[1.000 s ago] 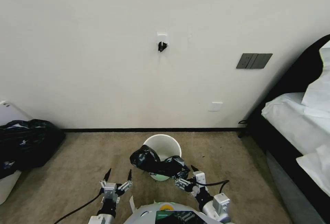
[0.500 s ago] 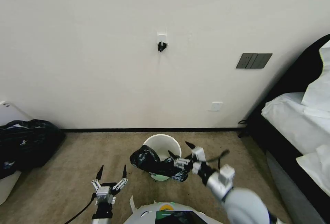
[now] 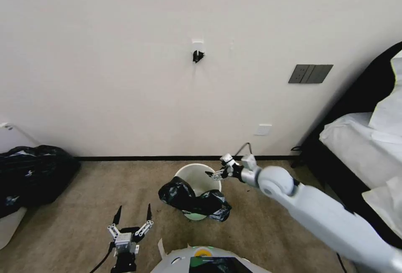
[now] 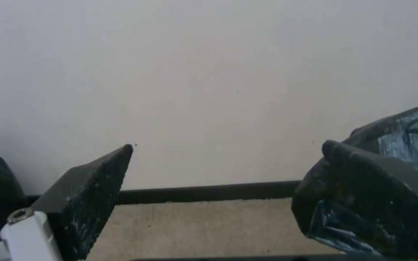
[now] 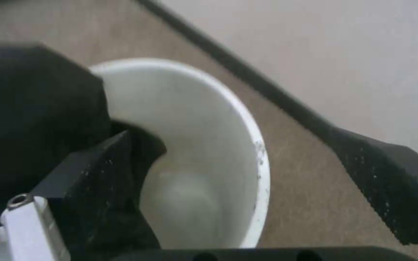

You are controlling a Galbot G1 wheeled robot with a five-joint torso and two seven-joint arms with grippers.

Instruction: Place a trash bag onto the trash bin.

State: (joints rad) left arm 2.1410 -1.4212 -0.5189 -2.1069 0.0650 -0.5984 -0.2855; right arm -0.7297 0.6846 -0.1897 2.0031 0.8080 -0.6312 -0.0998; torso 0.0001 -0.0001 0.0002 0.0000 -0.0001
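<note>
Trash bag (image 3: 193,199), crumpled, draped over near rim of trash bin (image 3: 200,173), lower centre of frame; part hangs inside, though how deep is unclear. Right pincer (image 3: 217,172) above bin's right rim, fingers spread, empty. Left pincer (image 3: 132,218) low in lower left, open, empty. Larger black bag (image 3: 31,172) at left edge; bed (image 3: 360,139) at right; carpet (image 3: 125,185) around.

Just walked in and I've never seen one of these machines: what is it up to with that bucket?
It is fitting a trash bag onto the trash bin on the carpet. The black bag hangs crumpled over the bin's near rim, not spread around the opening. The right gripper reaches over the bin's far right rim, fingers open and empty. The left gripper waits low by the robot's base, also open.
</note>
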